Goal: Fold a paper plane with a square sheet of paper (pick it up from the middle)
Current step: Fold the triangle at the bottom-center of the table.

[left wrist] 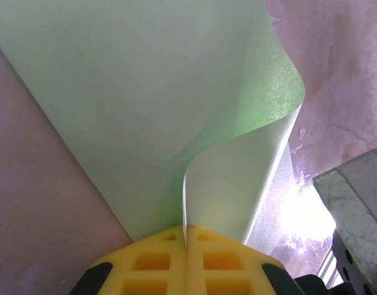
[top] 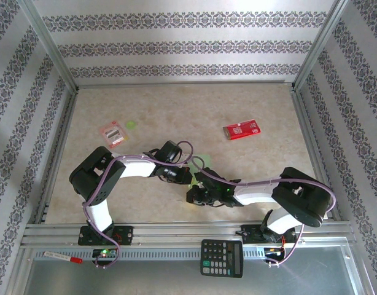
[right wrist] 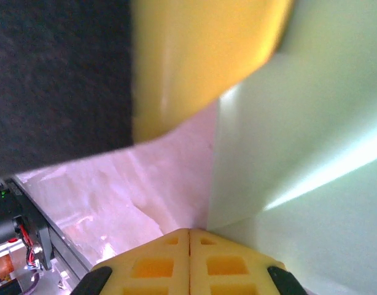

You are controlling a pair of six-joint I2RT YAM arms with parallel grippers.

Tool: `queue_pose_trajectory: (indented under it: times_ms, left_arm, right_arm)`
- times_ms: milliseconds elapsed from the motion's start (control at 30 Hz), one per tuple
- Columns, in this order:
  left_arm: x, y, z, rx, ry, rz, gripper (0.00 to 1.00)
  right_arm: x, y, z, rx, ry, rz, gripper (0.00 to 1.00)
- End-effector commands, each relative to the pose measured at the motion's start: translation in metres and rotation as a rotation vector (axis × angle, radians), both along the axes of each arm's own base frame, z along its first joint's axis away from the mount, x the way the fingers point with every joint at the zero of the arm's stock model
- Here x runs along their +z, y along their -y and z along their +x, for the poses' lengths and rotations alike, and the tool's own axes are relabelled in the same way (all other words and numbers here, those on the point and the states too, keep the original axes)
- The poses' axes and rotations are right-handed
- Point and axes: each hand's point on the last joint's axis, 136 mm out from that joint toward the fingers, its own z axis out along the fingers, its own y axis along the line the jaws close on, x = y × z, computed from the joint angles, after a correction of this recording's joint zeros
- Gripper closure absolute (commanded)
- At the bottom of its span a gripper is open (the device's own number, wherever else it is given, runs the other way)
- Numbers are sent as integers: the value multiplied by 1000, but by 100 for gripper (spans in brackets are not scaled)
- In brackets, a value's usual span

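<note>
1. From above, the left gripper (top: 183, 177) and the right gripper (top: 195, 194) meet near the middle of the table (top: 268, 104), close together. A sliver of the square sheet of paper (top: 202, 161) shows pale green just beyond them.
2. Farther back on the table, a red packet (top: 241, 129) lies to the right. A smaller red-and-white packet (top: 112, 133) lies to the left, with a tiny green disc (top: 131, 125) just beside it.
3. On the near rail sit a calculator (top: 221, 257) and a red-capped marker (top: 62, 257).
4. At the left wrist, the left gripper (left wrist: 186, 233) has its yellow fingers (left wrist: 151, 261) pressed together with no gap. An edge of the square sheet of paper (left wrist: 133, 92) runs into the seam between them, so it is pinched there.
5. From that pinch the sheet curls up and over to the right, while the rest spreads flat across the tabletop.
6. At the right wrist, the right gripper (right wrist: 190, 236) also has its yellow fingers (right wrist: 228, 265) closed tight.
7. A corner of the square sheet of paper (right wrist: 299, 160) comes down to the tips just right of the seam. I cannot tell whether it is caught between them.
8. One yellow finger of the left gripper (right wrist: 201, 55) hangs close above, blurred.
</note>
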Motion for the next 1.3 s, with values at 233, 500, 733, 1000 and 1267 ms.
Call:
queue_pose_trajectory:
  times_ms: [233, 500, 733, 1000, 1267]
  left_arm:
    - [-26, -29, -6, 34, -23, 130, 100]
    - [-24, -29, -6, 31, -21, 133, 100]
    - [-24, -28, -6, 29, -22, 135, 100]
    - [-25, -28, -6, 28, -24, 136, 100]
    - [-27, -29, -7, 25, -28, 140, 100]
  right_arm:
    - [40, 41, 44, -114, 85, 21, 94]
    - [44, 40, 71, -125, 109, 13, 94]
    - [28, 38, 80, -114, 84, -21, 94]
    - [7, 49, 84, -104, 48, -55, 94]
    - [-7, 57, 80, -97, 22, -73, 94]
